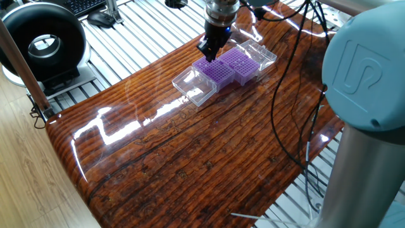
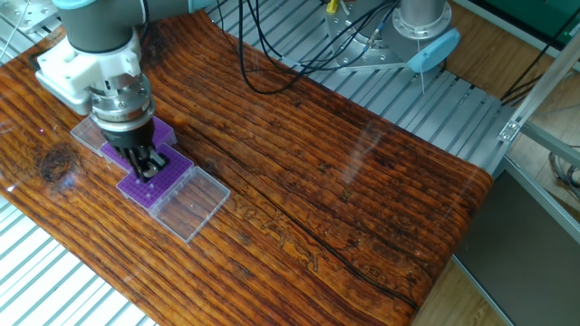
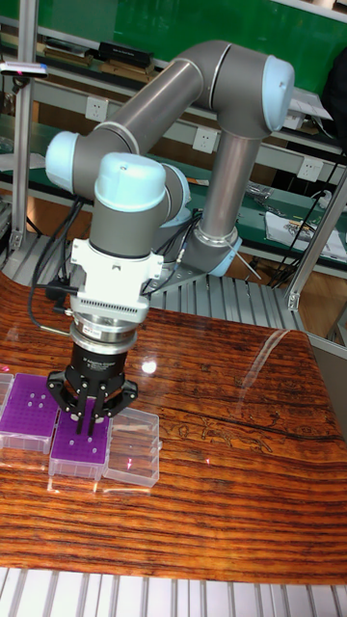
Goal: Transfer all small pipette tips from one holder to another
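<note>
Purple racks, two of them, are sitting side by side with the transfer seemingly midway.
Pale small pipette tips [image 3: 85,442] are showing in both racks, too tiny to count; the gripper [image 3: 89,416] is hovering over the nearer rack [image 3: 79,452], jaws nearly together, grasp unclear.

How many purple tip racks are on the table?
2. One purple rack sits directly under the hand, with a clear lid open beside it; the other purple rack adjoins it on the opposite side from that lid.
</note>
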`<action>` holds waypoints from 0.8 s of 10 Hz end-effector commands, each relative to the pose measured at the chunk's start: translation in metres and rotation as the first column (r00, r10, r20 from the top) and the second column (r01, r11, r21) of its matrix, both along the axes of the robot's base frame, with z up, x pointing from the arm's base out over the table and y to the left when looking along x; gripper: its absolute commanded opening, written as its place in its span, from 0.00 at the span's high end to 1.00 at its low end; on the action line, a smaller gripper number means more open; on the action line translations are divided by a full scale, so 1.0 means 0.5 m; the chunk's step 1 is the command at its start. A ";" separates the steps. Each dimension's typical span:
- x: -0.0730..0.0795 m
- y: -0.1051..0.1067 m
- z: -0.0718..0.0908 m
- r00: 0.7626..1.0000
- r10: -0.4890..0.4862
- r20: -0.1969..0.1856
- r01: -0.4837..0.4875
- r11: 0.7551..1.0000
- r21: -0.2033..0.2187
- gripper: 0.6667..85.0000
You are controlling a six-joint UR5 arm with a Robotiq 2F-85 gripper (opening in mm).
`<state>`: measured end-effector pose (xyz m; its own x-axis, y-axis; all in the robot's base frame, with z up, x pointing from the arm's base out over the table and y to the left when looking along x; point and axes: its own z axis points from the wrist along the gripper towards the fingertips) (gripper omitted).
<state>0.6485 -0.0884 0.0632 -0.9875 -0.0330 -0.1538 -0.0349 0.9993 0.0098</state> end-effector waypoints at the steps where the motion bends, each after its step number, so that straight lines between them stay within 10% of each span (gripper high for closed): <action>1: 0.007 0.016 -0.006 1.000 -0.012 0.011 0.012 1.000 0.014 0.76; 8: 0.004 0.020 -0.026 1.000 -0.008 0.020 0.007 1.000 0.019 0.75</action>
